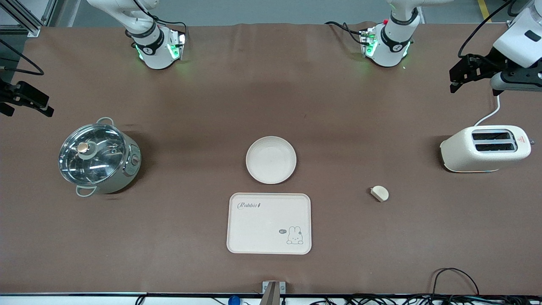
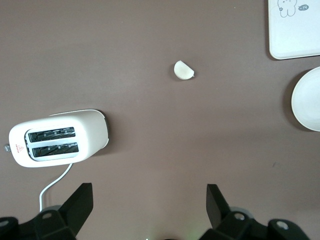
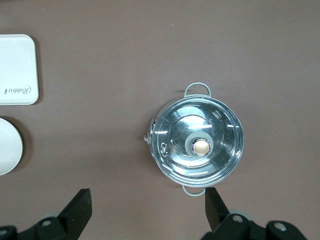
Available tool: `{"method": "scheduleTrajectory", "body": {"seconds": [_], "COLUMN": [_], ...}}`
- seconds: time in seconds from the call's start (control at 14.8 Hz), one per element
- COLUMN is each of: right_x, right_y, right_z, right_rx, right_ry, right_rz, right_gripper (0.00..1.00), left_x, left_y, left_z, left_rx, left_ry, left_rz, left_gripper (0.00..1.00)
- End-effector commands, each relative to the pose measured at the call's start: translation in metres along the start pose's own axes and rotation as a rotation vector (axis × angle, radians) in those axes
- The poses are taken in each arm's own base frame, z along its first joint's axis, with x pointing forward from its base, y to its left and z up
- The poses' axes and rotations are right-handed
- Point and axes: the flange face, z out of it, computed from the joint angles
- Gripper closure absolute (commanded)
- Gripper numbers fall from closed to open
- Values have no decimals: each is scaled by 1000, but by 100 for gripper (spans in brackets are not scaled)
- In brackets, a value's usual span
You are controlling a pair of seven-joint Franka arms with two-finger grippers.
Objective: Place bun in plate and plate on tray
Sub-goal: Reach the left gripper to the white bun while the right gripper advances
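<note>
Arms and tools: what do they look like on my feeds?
Both arms are glossy white with black joint bands, green lights at the bases and black cables trailing off them. The left tool and right tool are matte black with two wedge-shaped fingers each, seen in both wrist views.

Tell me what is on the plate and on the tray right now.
Nothing lies on the plate or the tray; both show bare cream surfaces. The bun sits on the table, toward the left arm's end.

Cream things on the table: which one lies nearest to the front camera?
The tray, rectangular with a rabbit drawing. It lies lowest in the front view; the round plate, the bun and the toaster all lie farther.
</note>
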Motion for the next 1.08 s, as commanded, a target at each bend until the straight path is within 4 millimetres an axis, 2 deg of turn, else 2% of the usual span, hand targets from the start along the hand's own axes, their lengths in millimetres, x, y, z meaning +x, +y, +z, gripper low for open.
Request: {"method": "scheduleTrajectory", "body": {"seconds": [0.0,0.07,0.2,0.27,0.47,0.61,0.74,1.01], "right_x": [-1,-2,-1,-1,0,2,9,32], "right_y": [-2,-2,-2,-3,-16,-24,-36,-67], "right_z": [0,-1,0,0,-1,1,6,33], "right_rx": [9,9,9,9,68,84,88,95], "right_ry": [6,7,7,7,12,20,36,53], "right_rz": [0,0,0,-1,-15,-26,-43,14], "right_gripper": [0,0,0,0,0,0,0,0], "left_x": [2,3,23,37,74,104,126,152], "left_y": [-5,-6,-8,-10,-6,-8,-4,28], "left_z": [-6,-9,-1,9,59,107,155,264], "left_rx": [-7,-8,-15,-23,-35,-45,-61,-62], "left_ry": [3,9,2,-12,-37,-23,-3,-78], "left_rz": [-5,-11,-12,-11,-15,-36,-154,-461], "left_gripper": [0,0,0,0,0,0,0,0]}}
